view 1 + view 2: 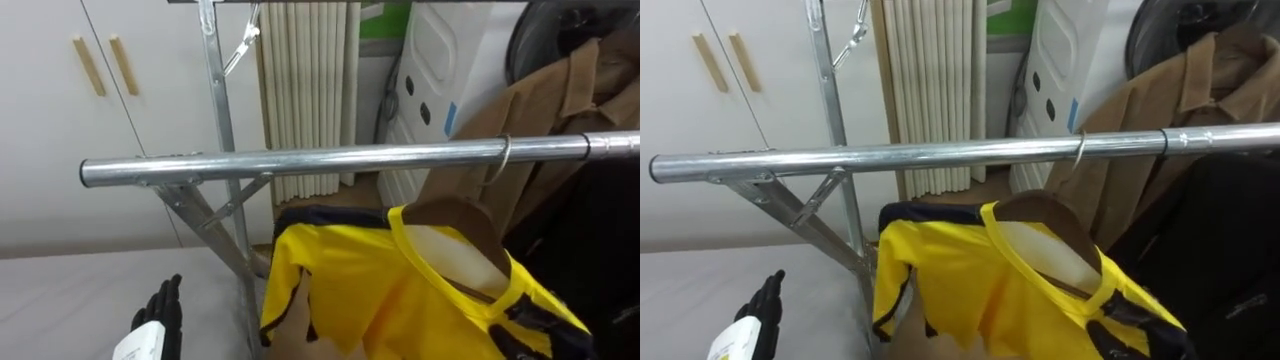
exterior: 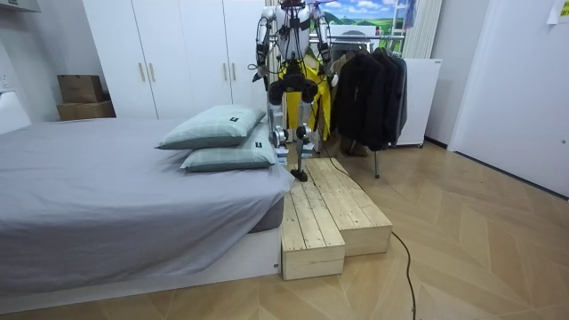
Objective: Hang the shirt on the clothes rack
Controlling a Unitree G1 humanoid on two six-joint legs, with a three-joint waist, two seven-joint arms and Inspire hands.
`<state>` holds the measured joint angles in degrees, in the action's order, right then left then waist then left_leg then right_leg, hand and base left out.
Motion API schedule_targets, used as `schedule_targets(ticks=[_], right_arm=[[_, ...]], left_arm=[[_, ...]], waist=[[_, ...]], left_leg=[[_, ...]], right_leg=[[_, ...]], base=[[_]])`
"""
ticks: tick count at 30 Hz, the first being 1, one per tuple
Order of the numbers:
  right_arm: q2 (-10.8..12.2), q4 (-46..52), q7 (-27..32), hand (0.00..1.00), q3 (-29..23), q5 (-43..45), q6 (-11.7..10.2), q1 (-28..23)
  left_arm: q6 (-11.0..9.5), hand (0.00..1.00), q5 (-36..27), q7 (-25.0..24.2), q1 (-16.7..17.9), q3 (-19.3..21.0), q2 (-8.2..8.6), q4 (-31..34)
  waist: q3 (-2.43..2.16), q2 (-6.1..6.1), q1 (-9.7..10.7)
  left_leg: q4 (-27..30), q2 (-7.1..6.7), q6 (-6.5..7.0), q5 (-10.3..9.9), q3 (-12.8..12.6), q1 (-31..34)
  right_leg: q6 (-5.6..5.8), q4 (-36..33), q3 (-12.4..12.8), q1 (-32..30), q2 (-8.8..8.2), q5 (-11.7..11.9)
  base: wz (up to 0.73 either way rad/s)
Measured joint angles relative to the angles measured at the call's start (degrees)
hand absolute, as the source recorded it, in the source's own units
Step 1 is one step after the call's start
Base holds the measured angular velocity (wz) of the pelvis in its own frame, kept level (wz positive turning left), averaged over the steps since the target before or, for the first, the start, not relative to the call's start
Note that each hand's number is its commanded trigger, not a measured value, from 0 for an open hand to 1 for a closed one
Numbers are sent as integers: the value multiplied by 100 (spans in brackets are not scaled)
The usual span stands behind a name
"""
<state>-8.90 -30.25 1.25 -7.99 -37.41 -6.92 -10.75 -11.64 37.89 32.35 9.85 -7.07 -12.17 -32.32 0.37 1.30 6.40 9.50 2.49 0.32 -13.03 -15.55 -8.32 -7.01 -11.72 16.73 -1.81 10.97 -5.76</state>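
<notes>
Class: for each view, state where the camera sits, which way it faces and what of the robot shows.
Left eye view: on the robot's head, facing down at the metal rail and yellow shirt; left hand shows lower left.
Right eye view: just beside it; same rail, shirt and hand.
Room view: across the room, facing the bed and coats; robot, all but its head, on the wooden steps.
All three share the yellow shirt.

Rail runs from 9 to 3 o'clock. It is bare from its 9 o'clock end to the hanger hook at 2 o'clock. The upright post at 11 o'clock and the diagonal brace under the rail bar the 8 o'clock side. Yellow shirt fills 5 o'clock. Brown coat and dark clothes crowd 3 o'clock, just beside the hook. Left hand is at 7 o'clock over the bed, with open air above it.
</notes>
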Motion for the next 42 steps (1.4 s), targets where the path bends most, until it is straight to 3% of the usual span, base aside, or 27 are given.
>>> schedule_targets(ticks=[5,10,18,28,42], right_arm=[[49,-55,-221,0,-3,-422,9,9],[55,68,-291,0,18,-766,11,70],[46,895,-389,0,414,-1557,12,154],[18,1999,-325,0,810,-2052,12,292],[1,2173,-526,0,1013,-1728,12,672]], left_arm=[[-2,0,-9,0,56,0,13,-27],[-5,0,-13,-60,45,-9,49,-148],[-6,0,-131,-181,-33,-63,248,-271],[2,0,-232,-303,-31,-331,259,-368],[13,0,-148,-331,-43,-467,257,-367]], waist=[[-24,-39,20],[-16,-51,-20],[5,-96,-60],[10,-99,-56],[0,-116,-59]], left_leg=[[1,1,0,0,-18,-30],[-1,-4,0,0,-33,-3],[-1,2,0,0,-36,63],[52,-3,-8,5,2,209],[89,3,-8,5,-10,278]], right_leg=[[-2,-28,41,18,11,1],[-9,-106,46,-79,27,-21],[-14,-243,72,-221,67,-23],[-35,-407,115,-371,93,-45],[-44,-399,119,-427,93,-47]], base=[[-4],[-4],[-2],[-1],[0]])
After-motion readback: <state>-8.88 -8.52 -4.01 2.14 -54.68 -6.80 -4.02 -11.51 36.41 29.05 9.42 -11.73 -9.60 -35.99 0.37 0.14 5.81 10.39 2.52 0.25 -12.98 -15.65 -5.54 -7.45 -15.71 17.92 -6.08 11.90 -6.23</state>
